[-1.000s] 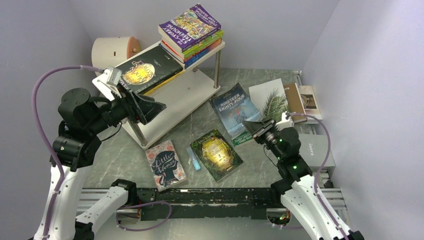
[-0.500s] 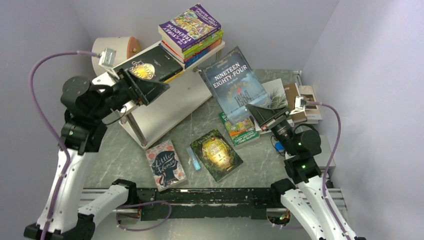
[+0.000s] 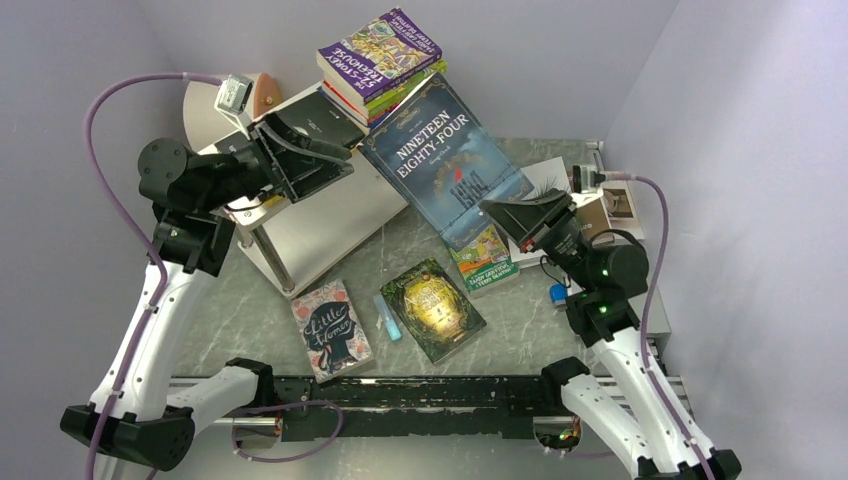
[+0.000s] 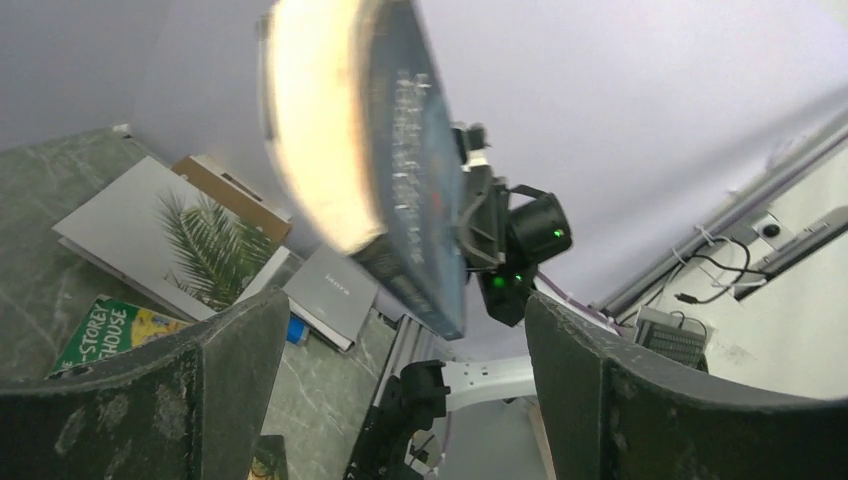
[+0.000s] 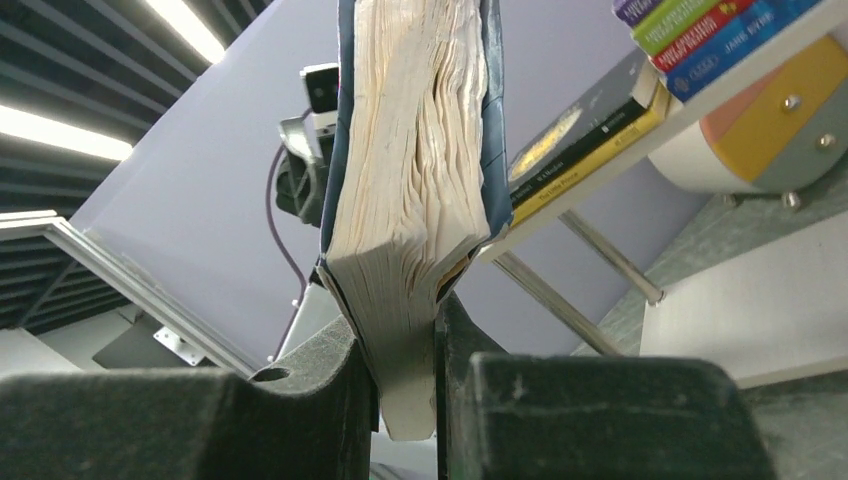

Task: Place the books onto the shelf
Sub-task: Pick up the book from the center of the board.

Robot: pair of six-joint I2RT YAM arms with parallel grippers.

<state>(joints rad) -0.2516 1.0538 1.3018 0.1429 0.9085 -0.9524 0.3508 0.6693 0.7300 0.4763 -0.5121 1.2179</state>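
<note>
My right gripper [image 3: 517, 222] [image 5: 405, 390] is shut on the bottom edge of the dark-blue Nineteen Eighty-Four book [image 3: 445, 160] [image 5: 415, 150], holding it upright in the air beside the white two-tier shelf [image 3: 330, 215] [image 5: 760, 300]. My left gripper [image 3: 335, 160] [image 4: 405, 390] hangs open and empty above the shelf's top board, over a black book [image 3: 322, 112] lying there. A stack of colourful books [image 3: 382, 55] lies on the same board. On the table lie Little Women [image 3: 330, 328], a green-gold book [image 3: 432, 308], a green Treehouse book [image 3: 482, 262], a white palm book [image 3: 548, 178] and a grey book [image 4: 335, 290].
A white cylinder with a peach end [image 3: 212, 100] stands behind the shelf. A small blue bar [image 3: 387, 320] lies between the two front books, and a small blue block [image 3: 558, 293] sits by my right arm. Walls close in the left, back and right.
My right gripper lifted Nineteen Eighty-Four off the table and carried it up. My left gripper moved over the black book, rose and opened wider.
</note>
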